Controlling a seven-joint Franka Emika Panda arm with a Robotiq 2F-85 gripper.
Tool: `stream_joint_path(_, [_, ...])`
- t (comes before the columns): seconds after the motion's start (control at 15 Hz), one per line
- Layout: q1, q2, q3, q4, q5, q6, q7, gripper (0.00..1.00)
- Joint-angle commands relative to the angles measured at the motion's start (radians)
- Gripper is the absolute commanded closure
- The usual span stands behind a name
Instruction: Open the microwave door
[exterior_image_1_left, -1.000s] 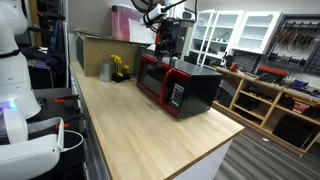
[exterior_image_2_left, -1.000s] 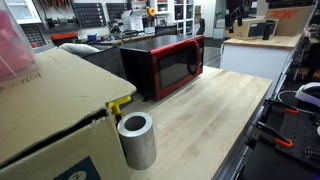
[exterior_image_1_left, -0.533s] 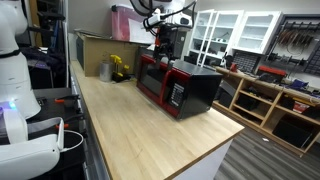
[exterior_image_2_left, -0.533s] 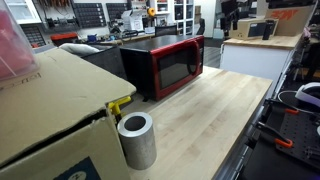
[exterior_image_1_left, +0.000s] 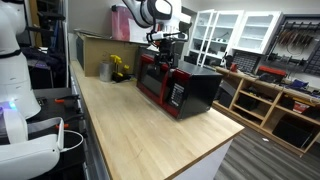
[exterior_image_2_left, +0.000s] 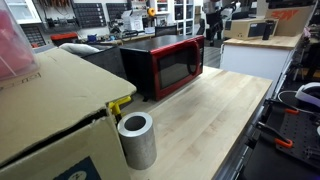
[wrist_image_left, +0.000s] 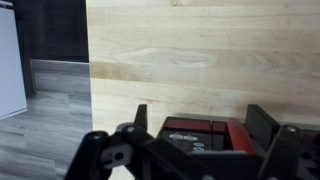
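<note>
- microwave: stands on wooden table, long axis level and along one table edge, red front facing across the tabletop.
- microwave door: shut, flush with the front.
- gripper: in front of the microwave, fingers spread wide, holding nothing.
- cardboard box: contents hidden.
- grey cylinder: open-topped, just beside the box.

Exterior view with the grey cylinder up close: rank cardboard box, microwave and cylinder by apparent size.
1. cardboard box, enlarged by nearness and cut off by the frame
2. microwave
3. grey cylinder, also near the camera
</note>
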Motion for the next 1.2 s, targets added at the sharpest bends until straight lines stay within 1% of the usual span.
stream_joint_path(0.0, [0.011, 0.085, 0.013, 0.07, 0.012, 0.048, 0.0, 0.0])
stream_joint_path(0.33, [0.031, 0.142, 0.036, 0.112, 0.009, 0.152, -0.01, 0.0])
stream_joint_path(0.47, [0.035, 0.148, 0.045, 0.111, 0.015, 0.178, -0.02, 0.0])
stream_joint_path(0.67, [0.042, 0.165, 0.051, 0.115, 0.01, 0.188, -0.019, 0.0])
stream_joint_path(0.73, [0.044, 0.168, 0.051, 0.113, 0.009, 0.189, -0.018, 0.16])
stream_joint_path(0.8, [0.045, 0.171, 0.05, 0.113, 0.01, 0.191, -0.017, 0.28])
stream_joint_path(0.87, [0.045, 0.174, 0.05, 0.113, 0.011, 0.192, -0.015, 0.34])
stream_joint_path(0.93, [0.045, 0.177, 0.049, 0.115, 0.011, 0.191, -0.014, 0.44])
stream_joint_path(1.13, [0.042, 0.175, 0.047, 0.117, 0.014, 0.189, -0.015, 0.66])
